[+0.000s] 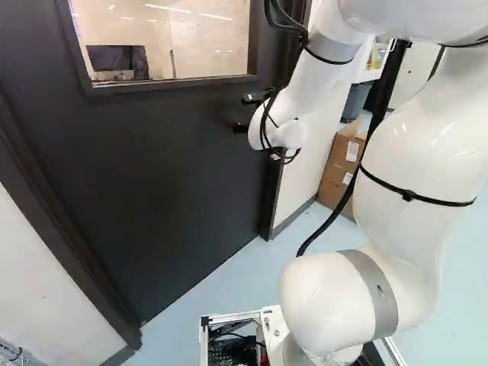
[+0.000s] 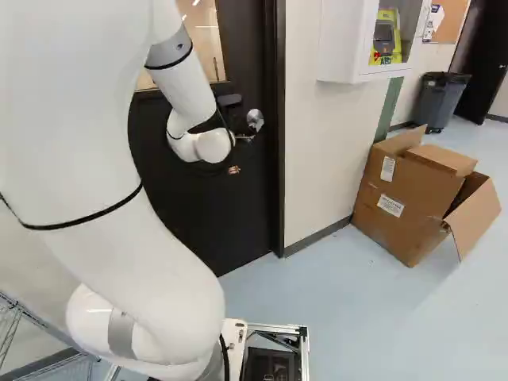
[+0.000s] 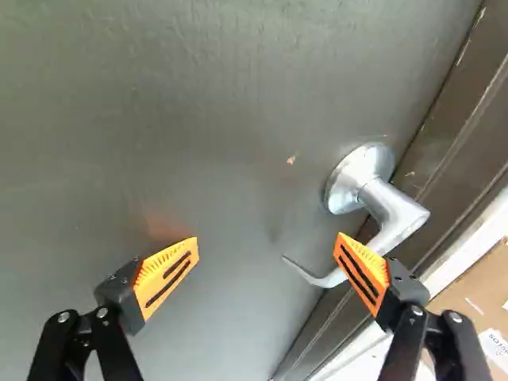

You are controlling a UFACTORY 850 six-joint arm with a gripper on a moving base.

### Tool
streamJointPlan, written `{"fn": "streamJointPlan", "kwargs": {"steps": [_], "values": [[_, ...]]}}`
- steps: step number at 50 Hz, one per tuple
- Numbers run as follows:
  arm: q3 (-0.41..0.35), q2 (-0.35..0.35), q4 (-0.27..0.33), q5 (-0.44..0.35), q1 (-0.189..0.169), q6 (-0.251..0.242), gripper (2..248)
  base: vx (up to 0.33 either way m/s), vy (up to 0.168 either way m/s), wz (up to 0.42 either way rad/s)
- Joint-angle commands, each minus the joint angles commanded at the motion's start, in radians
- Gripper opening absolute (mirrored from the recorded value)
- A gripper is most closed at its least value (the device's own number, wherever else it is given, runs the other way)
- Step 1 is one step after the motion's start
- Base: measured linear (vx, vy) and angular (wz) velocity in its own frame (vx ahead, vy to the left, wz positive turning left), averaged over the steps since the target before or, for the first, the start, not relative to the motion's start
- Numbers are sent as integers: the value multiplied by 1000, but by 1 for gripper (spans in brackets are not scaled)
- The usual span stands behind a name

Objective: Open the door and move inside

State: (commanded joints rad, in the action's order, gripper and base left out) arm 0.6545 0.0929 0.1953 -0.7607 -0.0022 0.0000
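Observation:
The dark door (image 1: 175, 168) with its window fills much of the left base view and looks closed in its frame. Its silver lever handle (image 2: 244, 138) is near the latch edge in the right base view. My gripper (image 1: 242, 113) is up close to the door at handle height. In the wrist view the gripper (image 3: 268, 244) stands wide open; the curved end of the handle (image 3: 393, 218) reaches in between the fingers. One orange pad (image 3: 361, 270) overlaps the lever; whether it touches, I cannot tell. The other finger is well away from it, over bare door.
Door frame (image 2: 279, 127) and pale wall (image 2: 317, 151) adjoin the latch side. Cardboard boxes (image 2: 405, 198) stand on the floor along that wall, below a white cabinet (image 2: 341, 40). A dark bin (image 2: 440, 99) is farther back. Wire shelving (image 2: 12, 325) stands at the left.

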Motion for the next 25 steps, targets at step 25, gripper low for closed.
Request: {"fn": "streamJointPlan", "kwargs": {"steps": [25], "values": [[-2, 54, 0, 0, 0, 0, 247, 0, 0, 0]]}}
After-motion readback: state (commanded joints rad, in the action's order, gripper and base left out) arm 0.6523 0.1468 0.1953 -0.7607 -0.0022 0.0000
